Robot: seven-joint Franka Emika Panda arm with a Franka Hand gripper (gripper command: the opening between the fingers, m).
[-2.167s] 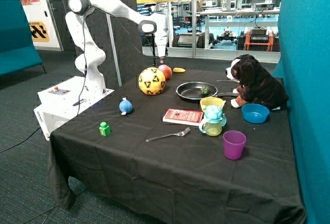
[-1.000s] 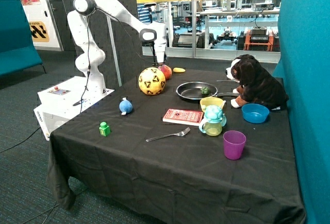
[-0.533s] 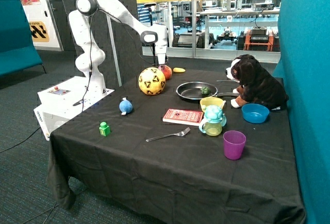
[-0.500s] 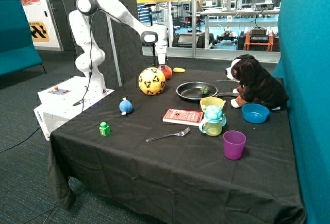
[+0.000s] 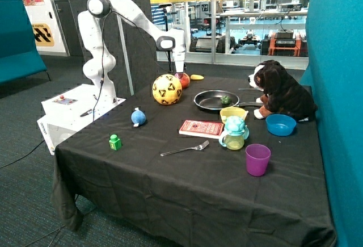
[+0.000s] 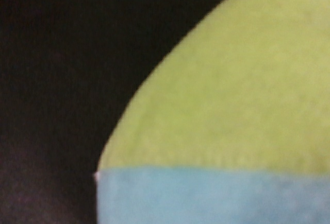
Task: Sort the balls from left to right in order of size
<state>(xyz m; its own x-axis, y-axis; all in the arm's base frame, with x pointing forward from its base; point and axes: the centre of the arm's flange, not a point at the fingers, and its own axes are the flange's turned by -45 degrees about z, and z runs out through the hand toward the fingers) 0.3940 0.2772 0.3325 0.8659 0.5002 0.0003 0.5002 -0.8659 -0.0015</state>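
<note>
A red ball (image 5: 182, 79) sits half hidden behind the yellow-and-black soccer ball (image 5: 167, 89) at the far side of the black tablecloth (image 5: 170, 173), with the gripper (image 5: 181, 72) lowered right onto it; whether its fingers are closed cannot be told. The wrist view shows only a curved yellow-green surface (image 6: 232, 95) with a blue band. A small blue ball (image 5: 138, 117) lies apart, nearer the front.

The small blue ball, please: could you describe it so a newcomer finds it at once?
Start at the yellow soccer ball on the black table. Nearer the table's front, toward the robot's base, the small blue ball lies alone. It is the smallest ball.
</note>
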